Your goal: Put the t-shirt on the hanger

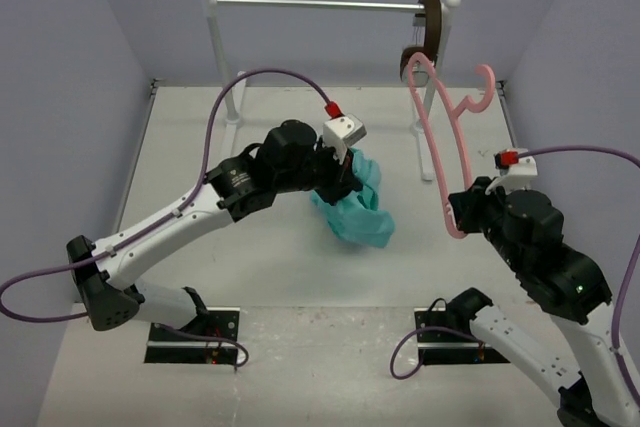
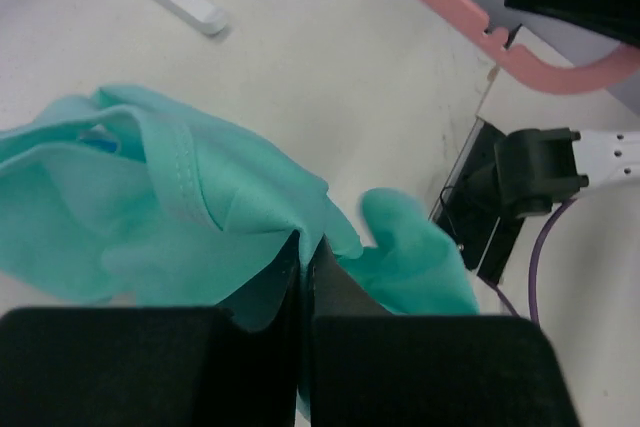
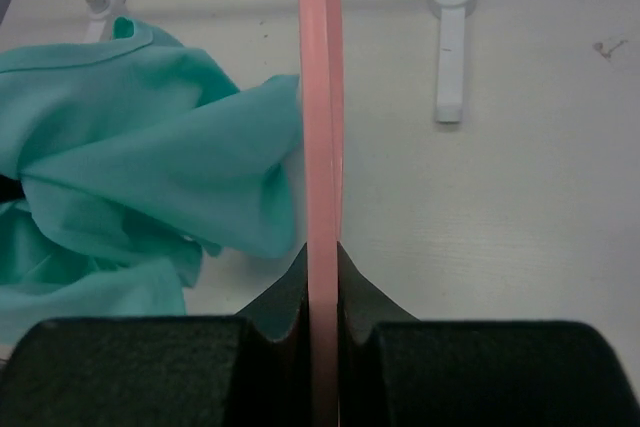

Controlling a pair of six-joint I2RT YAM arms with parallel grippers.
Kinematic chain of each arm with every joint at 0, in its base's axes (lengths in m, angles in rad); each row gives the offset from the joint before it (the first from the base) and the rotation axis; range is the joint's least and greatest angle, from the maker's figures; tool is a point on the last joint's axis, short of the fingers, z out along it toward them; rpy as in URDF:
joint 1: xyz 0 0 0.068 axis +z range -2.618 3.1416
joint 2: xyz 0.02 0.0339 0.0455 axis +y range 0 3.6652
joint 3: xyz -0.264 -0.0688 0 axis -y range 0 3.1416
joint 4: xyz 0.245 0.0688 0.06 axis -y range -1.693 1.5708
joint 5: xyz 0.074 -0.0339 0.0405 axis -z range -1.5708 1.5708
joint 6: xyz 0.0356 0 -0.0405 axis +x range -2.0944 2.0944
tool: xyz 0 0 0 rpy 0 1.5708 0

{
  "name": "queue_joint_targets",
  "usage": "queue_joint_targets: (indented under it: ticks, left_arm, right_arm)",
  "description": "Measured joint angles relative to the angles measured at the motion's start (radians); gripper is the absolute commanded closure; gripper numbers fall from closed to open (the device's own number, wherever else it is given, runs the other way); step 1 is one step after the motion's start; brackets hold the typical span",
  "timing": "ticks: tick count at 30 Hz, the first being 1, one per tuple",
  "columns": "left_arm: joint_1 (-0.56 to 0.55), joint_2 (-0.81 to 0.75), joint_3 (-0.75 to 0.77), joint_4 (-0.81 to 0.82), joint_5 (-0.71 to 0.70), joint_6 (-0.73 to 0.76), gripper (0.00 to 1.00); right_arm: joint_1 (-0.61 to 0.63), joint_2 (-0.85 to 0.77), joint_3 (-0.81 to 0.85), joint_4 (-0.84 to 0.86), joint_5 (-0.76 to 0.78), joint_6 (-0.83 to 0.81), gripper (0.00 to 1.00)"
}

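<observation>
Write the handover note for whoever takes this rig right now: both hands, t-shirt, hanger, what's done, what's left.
Left hand: shut on a fold of the t-shirt, which hangs bunched over mid-table.
Right hand: shut on the hanger near one end of its frame, hook pointing up and away.
Done: both things gripped, t-shirt just left of the hanger.
Left: the t-shirt is not on the hanger yet; probably work a hanger arm into it, then seat both shoulders.
</observation>
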Motion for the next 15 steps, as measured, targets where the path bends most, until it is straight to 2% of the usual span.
queue_joint_targets:
  ticks: [2,3,4,5,8,11,12,13,14,15]
  left_arm:
    - [-0.012,-0.048,-0.059,0.029,-0.016,0.038,1.00]
    - [-0.009,-0.094,-0.129,0.043,-0.045,0.047,0.96]
    - [-0.005,-0.141,-0.198,0.033,-0.079,0.048,0.88]
    - [-0.002,-0.181,-0.260,0.009,-0.114,0.048,0.85]
    - [0.001,-0.225,-0.444,0.010,-0.201,0.025,0.87]
    - [-0.024,-0.184,-0.637,0.021,-0.242,-0.030,0.93]
    - [-0.046,-0.160,-0.679,0.003,-0.250,-0.048,0.86]
    - [-0.070,-0.140,-0.701,-0.015,-0.254,-0.064,0.63]
    - [-0.092,-0.129,-0.711,-0.024,-0.255,-0.081,0.54]
    - [-0.118,-0.126,-0.714,-0.025,-0.252,-0.099,0.51]
  right_arm:
    - [0.000,-0.014,0.020,-0.018,0.023,0.008,1.00]
    - [0.000,-0.022,0.026,-0.020,0.028,0.010,1.00]
    - [0.000,-0.030,0.029,-0.023,0.032,0.012,1.00]
    - [0.000,-0.038,0.031,-0.026,0.036,0.014,1.00]
    - [0.000,-0.048,0.031,-0.038,0.047,0.017,1.00]
    - [0.000,-0.044,0.027,-0.042,0.047,0.018,1.00]
    - [0.000,-0.040,0.025,-0.042,0.046,0.018,1.00]
    - [0.000,-0.037,0.021,-0.041,0.046,0.018,1.00]
    - [0.000,-0.033,0.019,-0.042,0.045,0.019,1.00]
    - [0.000,-0.029,0.015,-0.042,0.044,0.020,1.00]
